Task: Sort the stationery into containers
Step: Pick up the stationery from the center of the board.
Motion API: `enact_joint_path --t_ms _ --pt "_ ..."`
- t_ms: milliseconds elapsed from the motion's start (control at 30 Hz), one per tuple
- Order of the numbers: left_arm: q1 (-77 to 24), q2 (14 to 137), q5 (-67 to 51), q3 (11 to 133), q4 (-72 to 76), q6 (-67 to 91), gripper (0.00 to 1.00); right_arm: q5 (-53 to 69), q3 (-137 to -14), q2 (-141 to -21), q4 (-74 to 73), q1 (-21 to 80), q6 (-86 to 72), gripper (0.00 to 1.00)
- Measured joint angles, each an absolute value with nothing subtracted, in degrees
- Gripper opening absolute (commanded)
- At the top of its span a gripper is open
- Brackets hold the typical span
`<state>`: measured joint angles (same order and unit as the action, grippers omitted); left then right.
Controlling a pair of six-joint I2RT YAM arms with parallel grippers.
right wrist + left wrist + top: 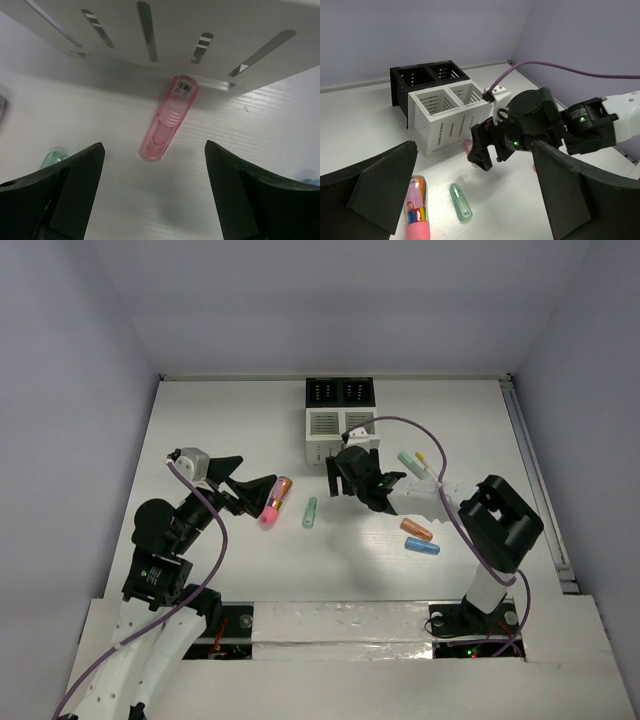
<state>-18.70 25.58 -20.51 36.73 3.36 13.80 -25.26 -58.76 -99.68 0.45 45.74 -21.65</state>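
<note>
A: Item: pink stick [167, 120], flat on tabletop [260, 135], between the spread fingers [70, 185] of right tool [154, 146], far end at the foot of white container [175, 30]. Held by nothing.

B: Hazard?

A: Fingers may strike the slatted wall descending, or the stick may skid aside (smooth casing). Left tool [474, 150]: spread, empty, thick pink stick [417, 210] by one finger.

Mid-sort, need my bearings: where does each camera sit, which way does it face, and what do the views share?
Top external: above and behind the bases, looking down on the table, left arm, right arm and containers.
Left wrist: on the left arm, facing the white containers and the right end effector; own fingers frame the bottom.
Right wrist: looking down at a pink stick at the foot of the white slatted wall; own fingers at the bottom corners.
Shared: both wrist views show the white containers and the mint green stick.
</note>
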Motion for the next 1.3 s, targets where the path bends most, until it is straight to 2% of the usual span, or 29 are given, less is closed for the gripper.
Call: enact_joint_path --t_ms 200,367,500,667,800,833,900,1000,1100,1300 --pt "-18.79 25.58 -20.53 36.73 3.36 13.8 0.99 -28.71 -60.6 -104.47 0.43 45.74 -22.31 0.81" --pt "-18.79 25.58 -20.53 36.73 3.38 13.8 0.99 -30.13 -61.04 -106.85 0.84 45.63 -22.7 0.69" --pt "-18.79 25.58 -20.56 36.73 3.38 13.8 0.99 -30.0 -61.04 -107.28 2.0 45.06 -22.98 0.67" --pt "-18.79 25.65 -20.6 36.73 3.42 13.8 0.99 -29.8 -60.75 -107.94 4.51 44.95 -23.81 0.59" --pt "-18.79 25.71 -20.75 36.73 3.42 13.8 0.99 -29.61 -59.37 -108.49 5.82 44.93 -24.51 0.48" --pt "-18.79 25.69 -20.75 36.73 3.44 13.8 0.99 -29.61 -59.33 -108.49 5.96 44.93 -24.64 0.42" --pt "-18.79 25.69 -20.78 36.73 3.44 13.8 0.99 -29.87 -59.2 -108.49 6.07 44.93 -24.82 0.4" --pt "-18.79 25.69 -20.8 36.73 3.44 13.8 0.99 -30.06 -58.92 -108.4 6.55 44.91 -25.12 0.31" --pt "-18.79 25.69 -20.8 36.73 3.46 13.8 0.99 -29.52 -57.04 -106.76 6.87 44.91 -25.26 0.25" --pt "-18.79 25.69 -20.82 36.73 3.51 13.8 0.99 -25.15 -52.31 -95.64 5.8 44.91 -24.75 0.24"
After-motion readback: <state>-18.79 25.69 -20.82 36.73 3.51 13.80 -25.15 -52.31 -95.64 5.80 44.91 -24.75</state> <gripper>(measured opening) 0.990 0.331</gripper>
